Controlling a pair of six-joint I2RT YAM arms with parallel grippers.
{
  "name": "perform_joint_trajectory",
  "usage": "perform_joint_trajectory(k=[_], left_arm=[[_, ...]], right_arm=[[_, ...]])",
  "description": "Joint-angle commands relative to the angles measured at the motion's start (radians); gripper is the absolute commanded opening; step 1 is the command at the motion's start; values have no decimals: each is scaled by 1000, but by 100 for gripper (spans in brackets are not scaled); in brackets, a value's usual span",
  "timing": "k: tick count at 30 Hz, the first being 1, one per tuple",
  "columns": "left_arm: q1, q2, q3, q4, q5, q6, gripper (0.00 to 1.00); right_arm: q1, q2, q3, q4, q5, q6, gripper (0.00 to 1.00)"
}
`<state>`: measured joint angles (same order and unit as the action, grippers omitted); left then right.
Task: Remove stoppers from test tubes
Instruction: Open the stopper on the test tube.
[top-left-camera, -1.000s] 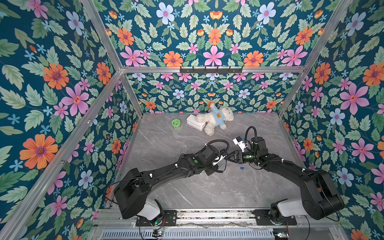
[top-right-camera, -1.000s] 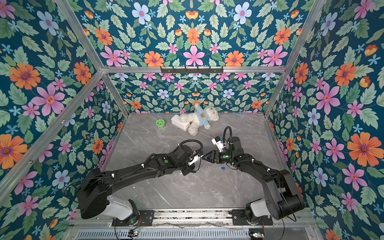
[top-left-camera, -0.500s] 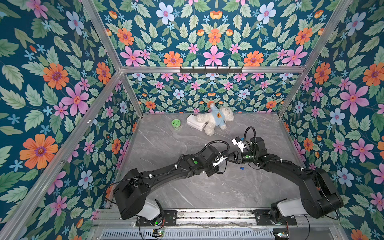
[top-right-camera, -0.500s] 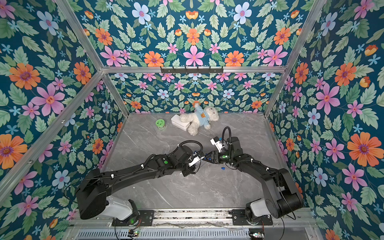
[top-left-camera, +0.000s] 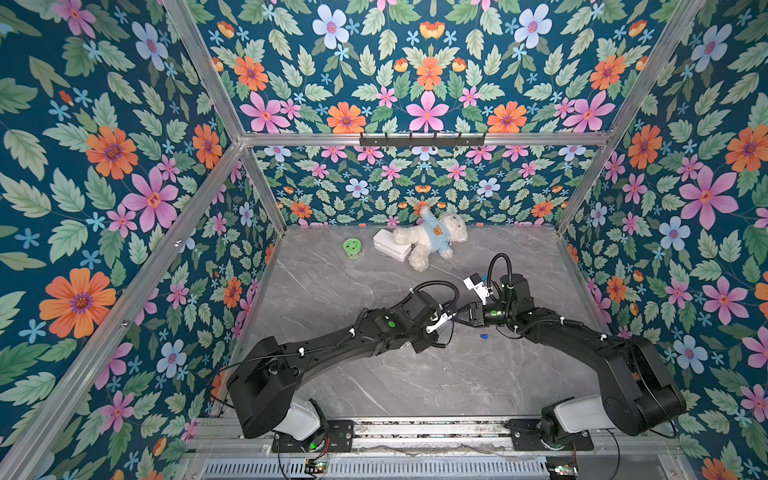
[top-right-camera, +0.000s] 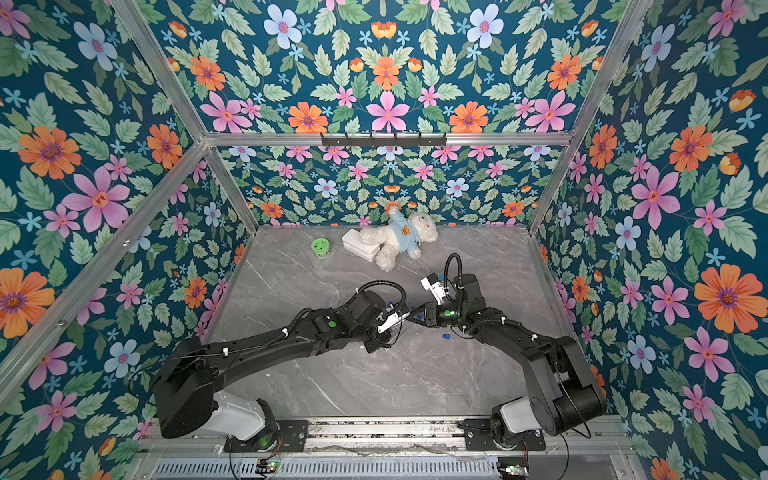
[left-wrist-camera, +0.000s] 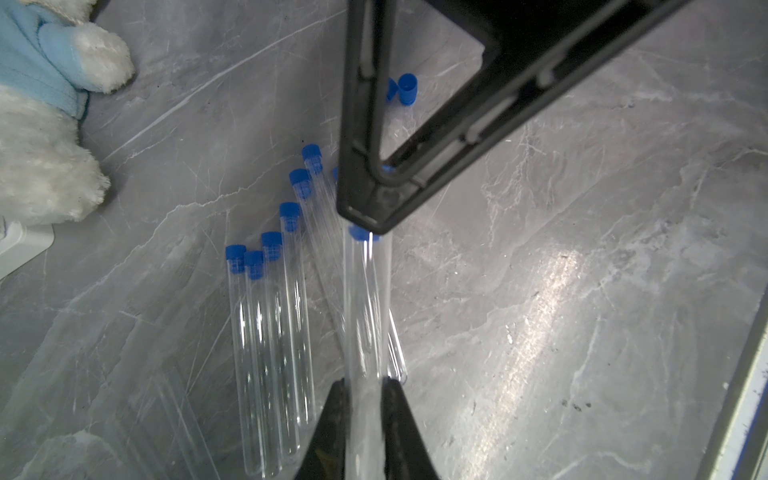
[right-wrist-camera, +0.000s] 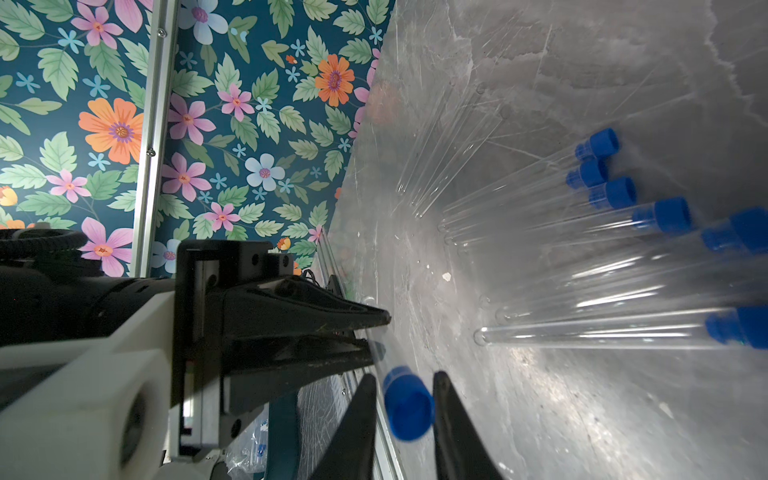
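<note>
My left pincer (left-wrist-camera: 363, 386) is clenched on a clear tube (left-wrist-camera: 363, 311), which reaches out from between my fingers above the table (left-wrist-camera: 582, 291). My right pincer (right-wrist-camera: 404, 376) meets it head-on, fingers closing in on either side of the blue stopper (right-wrist-camera: 407, 403) in the tube's mouth. Just beside it, more capped tubes (left-wrist-camera: 274, 332) lie side by side on the marble, with a few bare tubes (right-wrist-camera: 436, 158) next to them. A loose stopper (left-wrist-camera: 407, 89) lies farther off. A teddy bear (top-left-camera: 432, 241) lies at the back.
</note>
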<state>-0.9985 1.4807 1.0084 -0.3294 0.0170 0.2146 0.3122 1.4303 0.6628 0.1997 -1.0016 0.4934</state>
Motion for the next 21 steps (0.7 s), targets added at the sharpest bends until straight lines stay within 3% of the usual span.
perform_joint_trajectory(k=[1, 21], left_arm=[[0, 1, 5, 20, 2, 13, 1], [-1, 15, 16, 10, -16, 26, 0]], right_arm=[[2, -1, 8, 3, -7, -12, 23], [1, -11, 26, -46, 15, -37, 3]])
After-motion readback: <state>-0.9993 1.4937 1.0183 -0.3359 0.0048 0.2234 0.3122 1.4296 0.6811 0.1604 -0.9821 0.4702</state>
